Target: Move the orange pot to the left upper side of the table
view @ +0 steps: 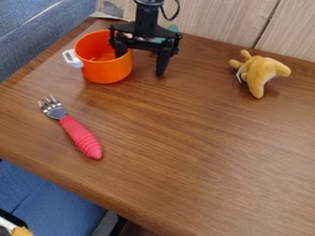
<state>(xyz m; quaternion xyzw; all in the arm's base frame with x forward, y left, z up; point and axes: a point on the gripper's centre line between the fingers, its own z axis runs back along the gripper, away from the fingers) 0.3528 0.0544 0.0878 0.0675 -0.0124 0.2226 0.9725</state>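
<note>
The black gripper [140, 62] is at the upper left of the table [184, 138], its fingers spread wide apart. One finger reaches down inside the orange pot [107, 70] at its right side, while the other is outside, to the right of the pot's wall. The pot stands upright, with a white handle [72, 58] on its left. Whether either finger touches the wall I cannot tell. Part of the pot's right rim is hidden behind the gripper.
A fork with a red handle [81, 137] lies below the pot, toward the left. The yellow plush toy [261, 73] is at the upper right. Behind the gripper is a teal object [173, 28], partly hidden. A wooden wall [215, 18] borders the table's back edge.
</note>
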